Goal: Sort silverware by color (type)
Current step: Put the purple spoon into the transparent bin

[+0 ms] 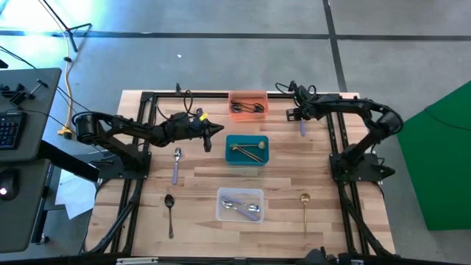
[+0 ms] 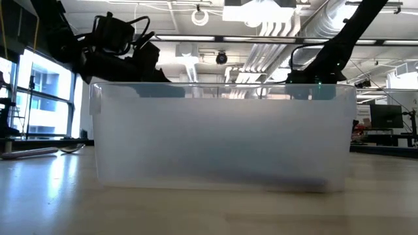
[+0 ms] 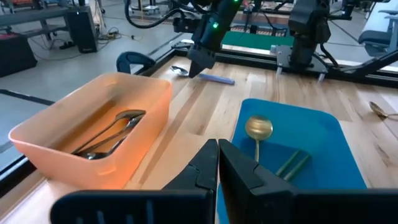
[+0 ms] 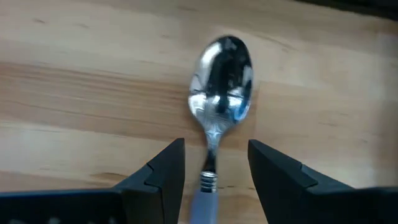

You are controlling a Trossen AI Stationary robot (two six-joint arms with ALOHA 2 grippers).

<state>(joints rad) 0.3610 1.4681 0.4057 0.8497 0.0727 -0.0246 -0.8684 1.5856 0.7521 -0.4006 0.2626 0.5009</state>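
Right gripper (image 4: 212,171): my fingers stand apart, straddling the neck of a silver spoon with a lilac handle (image 4: 221,93) that lies flat on the table at the far right, beside the orange bin; I judge the grasp not yet made.
Left gripper (image 3: 217,163): my fingers are pressed together on nothing, hovering between the orange bin and the teal bin.
Orange bin (image 1: 248,96): holds dark pieces, not done yet.
Teal bin (image 1: 246,159): holds gold pieces (image 1: 249,149), one a round-bowled spoon.
Clear bin (image 1: 240,214): holds silver pieces with lilac handles (image 1: 243,208).
Left to sort: the spoon under my right gripper; a second lilac-handled silver spoon (image 1: 177,164) on the left; a black spoon (image 1: 170,213) at front left; a gold spoon (image 1: 305,210) at front right.
Progress: by my estimate a little over half; four pieces lie loose.
Surface: a light wooden plank table (image 1: 199,188) with black rails along its sides.
Room: grey floor around it, a desk with a keyboard (image 1: 9,131) to the left, a green panel (image 1: 441,162) to the right; ceiling ducts and windows show in the low view.
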